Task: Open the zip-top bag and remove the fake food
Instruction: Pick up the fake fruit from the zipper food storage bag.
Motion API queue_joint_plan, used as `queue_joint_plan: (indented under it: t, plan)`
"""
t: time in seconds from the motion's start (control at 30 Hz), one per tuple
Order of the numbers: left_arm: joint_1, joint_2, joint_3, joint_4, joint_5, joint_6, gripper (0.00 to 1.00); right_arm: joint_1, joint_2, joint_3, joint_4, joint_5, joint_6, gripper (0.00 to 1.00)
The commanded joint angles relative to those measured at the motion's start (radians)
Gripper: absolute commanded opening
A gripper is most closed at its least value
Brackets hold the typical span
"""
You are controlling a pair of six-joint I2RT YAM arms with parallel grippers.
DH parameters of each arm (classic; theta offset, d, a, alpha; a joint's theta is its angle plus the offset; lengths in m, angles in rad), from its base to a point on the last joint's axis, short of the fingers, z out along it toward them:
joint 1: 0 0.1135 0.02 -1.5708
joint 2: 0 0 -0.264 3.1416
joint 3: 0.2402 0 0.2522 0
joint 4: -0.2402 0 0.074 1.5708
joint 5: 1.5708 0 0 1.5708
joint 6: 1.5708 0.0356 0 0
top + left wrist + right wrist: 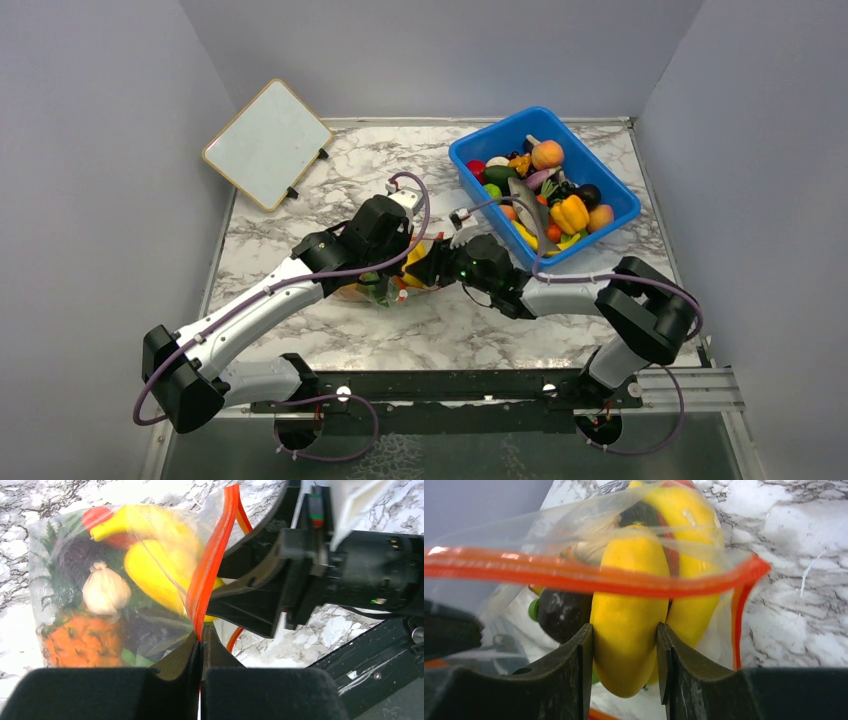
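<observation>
Well, grey walls (100, 150) box in a marbled white counter (300, 330), with a blue bin (468, 162) at the back. Mid-counter the zip-top bag (75, 540) lies lengthwise left to right, mouth facing the right gripper (624, 632), which clasps a plump yellow toy (626, 605) inside. The left gripper (201, 642) pinches the red zip strip (215, 555).

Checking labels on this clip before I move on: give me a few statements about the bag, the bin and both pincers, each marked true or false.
1. The left pincer is shut on the zip-top bag at its red-orange zip strip. True.
2. The bag is empty. False: a garlic bulb and an orange pineapple show inside.
3. The blue bin holds toy food. True.
4. The right pincer hangs over the bin. False: it is at the bag's mouth, clamping the plump yellow toy.
</observation>
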Motion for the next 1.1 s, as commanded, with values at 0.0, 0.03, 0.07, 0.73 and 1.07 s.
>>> queue_joint_plan:
  t: [0.0, 0.03, 0.07, 0.73, 1.07]
  plan:
    - [-0.006, -0.017, -0.004, 0.029, -0.005, 0.003, 0.00, 0.007, -0.108, -0.062, 0.017, 0.016, 0.062, 0.24]
    - [-0.006, -0.014, -0.006, 0.029, -0.001, 0.005, 0.00, 0.007, -0.134, -0.066, -0.014, 0.014, 0.075, 0.24]
    - [-0.006, -0.012, -0.006, 0.030, 0.005, 0.010, 0.00, 0.007, -0.160, -0.059, -0.074, 0.017, 0.097, 0.24]
    - [-0.009, 0.098, -0.025, 0.071, 0.251, 0.094, 0.00, 0.007, -0.131, -0.011, -0.428, 0.120, 0.172, 0.46]
    - [-0.010, 0.079, -0.035, 0.080, 0.246, 0.083, 0.00, 0.007, -0.094, -0.013, -0.325, 0.106, 0.213, 0.57]
